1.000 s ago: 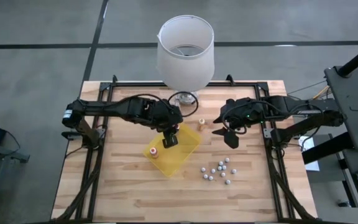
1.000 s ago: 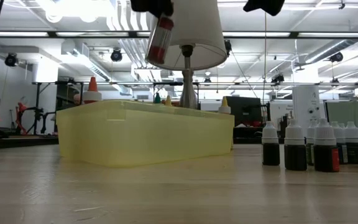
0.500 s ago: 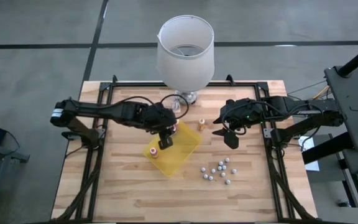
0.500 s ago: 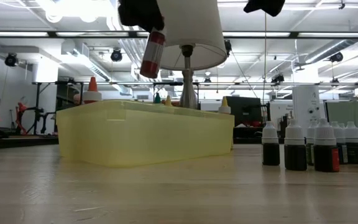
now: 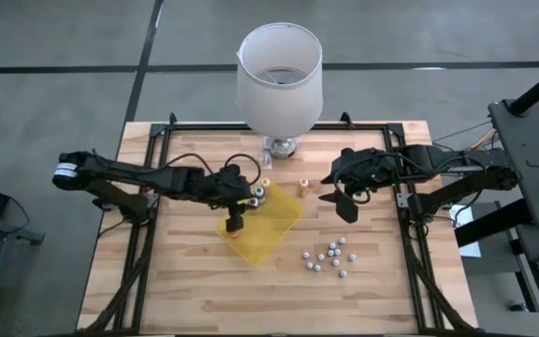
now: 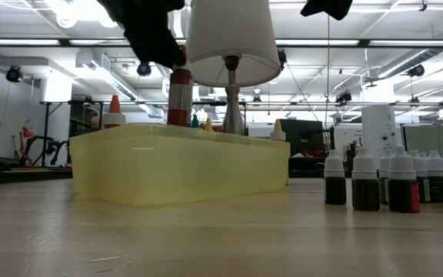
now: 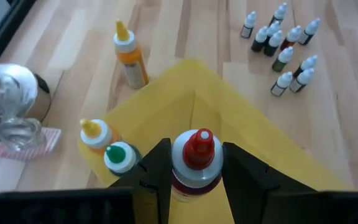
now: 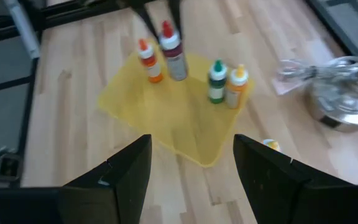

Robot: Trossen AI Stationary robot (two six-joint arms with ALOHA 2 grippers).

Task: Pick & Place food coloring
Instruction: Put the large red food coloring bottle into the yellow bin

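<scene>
Over yellow tray (image 7: 272,143), red-capped bottle (image 7: 196,163) between left gripper (image 7: 194,171) fingers

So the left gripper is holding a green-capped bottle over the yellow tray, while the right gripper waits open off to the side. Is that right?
Not quite. The bottle in the left gripper has a red cap, not a green one, as the left wrist view shows. A green-capped bottle stands in the yellow tray, unheld. The rest holds: the right gripper waits open beside the tray.

Red-capped bottle (image 7: 194,163) base hidden, seemingly
</scene>
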